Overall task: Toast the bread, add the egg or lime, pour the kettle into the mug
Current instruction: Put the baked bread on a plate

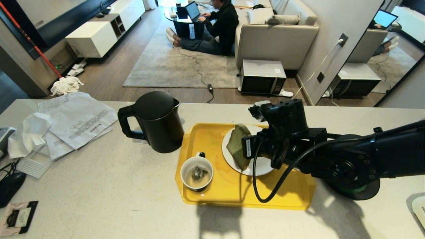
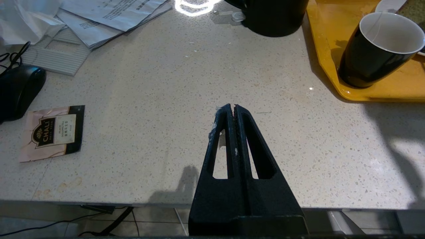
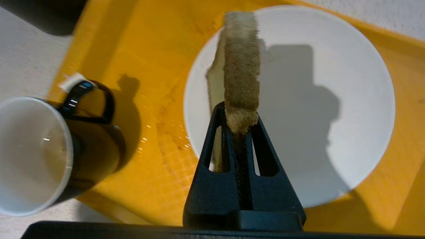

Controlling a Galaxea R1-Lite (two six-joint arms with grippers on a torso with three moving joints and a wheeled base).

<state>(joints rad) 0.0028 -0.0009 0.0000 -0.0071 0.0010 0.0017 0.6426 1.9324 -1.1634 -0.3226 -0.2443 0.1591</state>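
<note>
A yellow tray lies on the desk and carries two containers: a white plate and the mug. The mug stands on the tray's near left part, dark outside and white inside, with a tea bag resting in it and its tag hanging at the handle. The plate sits just beside it, further right. Above the plate the right end effector is clamped tight on one end of the bread, which stands on edge, its crust facing the wrist camera, its far end over the plate; I cannot tell whether it touches the plate. The kettle stands on the desk just left of the tray, handle pointing left, lid closed. Further left lie loose papers, a crumpled tissue, a black mouse and a tea sachet. The left end effector hovers over bare desk near its front edge, its fingers pressed together and holding nothing. Beyond the desk a person sits on a rug at a laptop, and a microwave stands on the floor.
</note>
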